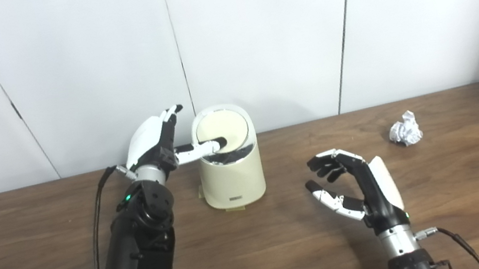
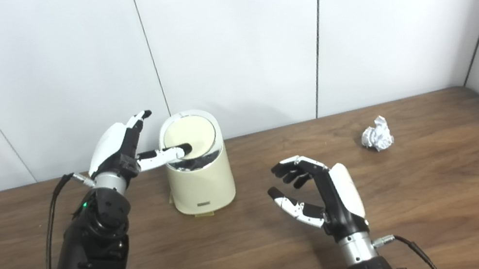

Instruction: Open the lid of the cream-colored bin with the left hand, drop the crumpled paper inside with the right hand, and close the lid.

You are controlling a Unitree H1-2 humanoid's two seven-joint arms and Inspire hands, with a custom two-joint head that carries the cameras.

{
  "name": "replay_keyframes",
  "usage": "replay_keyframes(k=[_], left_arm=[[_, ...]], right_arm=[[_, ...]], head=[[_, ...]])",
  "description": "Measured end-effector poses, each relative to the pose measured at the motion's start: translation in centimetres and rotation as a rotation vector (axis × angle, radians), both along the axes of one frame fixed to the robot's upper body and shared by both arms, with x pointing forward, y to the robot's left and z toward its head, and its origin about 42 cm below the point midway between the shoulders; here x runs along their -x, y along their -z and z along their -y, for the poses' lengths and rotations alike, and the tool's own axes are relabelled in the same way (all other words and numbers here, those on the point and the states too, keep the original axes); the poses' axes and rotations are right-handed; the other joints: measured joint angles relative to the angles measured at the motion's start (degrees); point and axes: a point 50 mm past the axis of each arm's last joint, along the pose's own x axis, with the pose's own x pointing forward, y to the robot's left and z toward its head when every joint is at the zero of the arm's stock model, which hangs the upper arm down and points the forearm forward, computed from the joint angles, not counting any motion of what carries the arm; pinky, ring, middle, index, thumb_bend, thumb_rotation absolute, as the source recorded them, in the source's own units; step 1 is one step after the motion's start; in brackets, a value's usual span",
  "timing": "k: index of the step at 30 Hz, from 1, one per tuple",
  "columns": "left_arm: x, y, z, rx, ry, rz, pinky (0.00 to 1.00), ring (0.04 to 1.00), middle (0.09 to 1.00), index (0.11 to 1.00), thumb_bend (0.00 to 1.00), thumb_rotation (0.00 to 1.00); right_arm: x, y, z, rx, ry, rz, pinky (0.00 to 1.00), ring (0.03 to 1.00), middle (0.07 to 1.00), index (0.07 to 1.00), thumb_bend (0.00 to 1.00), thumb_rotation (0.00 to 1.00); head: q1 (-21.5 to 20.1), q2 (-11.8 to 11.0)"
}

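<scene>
The cream-colored bin [image 1: 232,175] stands on the wooden table at centre left. Its round lid [image 1: 224,127] is tilted, showing a dark gap at its front edge. My left hand [image 1: 153,144] is open beside the bin's left side, with its thumb reaching across and its tip resting on the lid; the other fingers point up. The crumpled white paper [image 1: 405,128] lies on the table at the right, well apart from both hands. My right hand [image 1: 357,185] is open and empty, hovering over the table between the bin and the paper.
The wooden table [image 1: 260,249] runs to a white panelled wall behind the bin. A black cable [image 1: 96,229] hangs along my left arm. The table's right edge is near the paper.
</scene>
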Motion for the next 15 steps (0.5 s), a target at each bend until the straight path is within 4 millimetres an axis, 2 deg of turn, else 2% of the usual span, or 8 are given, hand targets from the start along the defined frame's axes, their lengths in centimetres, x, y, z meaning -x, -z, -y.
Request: replay_keyframes(k=[3, 8, 11, 15], left_arm=[[-0.4, 0.6, -0.4, -0.008, -0.015, -0.012, 1.0, 1.0, 1.0, 1.0, 0.9, 0.6], [-1.0, 1.0, -1.0, -0.022, -0.04, -0.013, 1.0, 1.0, 1.0, 1.0, 0.9, 0.58], [-1.4, 0.9, -1.2, -0.034, -0.045, -0.011, 1.0, 1.0, 1.0, 1.0, 0.9, 0.57], [-1.4, 1.0, -1.2, -0.027, -0.044, -0.011, 1.0, 1.0, 1.0, 1.0, 0.89, 0.54]], right_arm=[[0.0, 0.0, 0.0, 0.0, 0.003, -0.006, 0.47, 0.564, 0.599, 0.595, 0.24, 0.31], [0.0, 0.0, -0.1, 0.0, 0.002, -0.006, 0.47, 0.565, 0.599, 0.591, 0.25, 0.29], [0.0, 0.0, -0.1, 0.0, 0.001, -0.006, 0.48, 0.575, 0.607, 0.594, 0.25, 0.31], [0.0, 0.1, -0.1, 0.001, 0.0, -0.008, 0.48, 0.574, 0.606, 0.595, 0.25, 0.26]], head=[[0.0, 0.0], [-0.18, -0.09], [-0.18, -0.09], [-0.35, 0.0]])
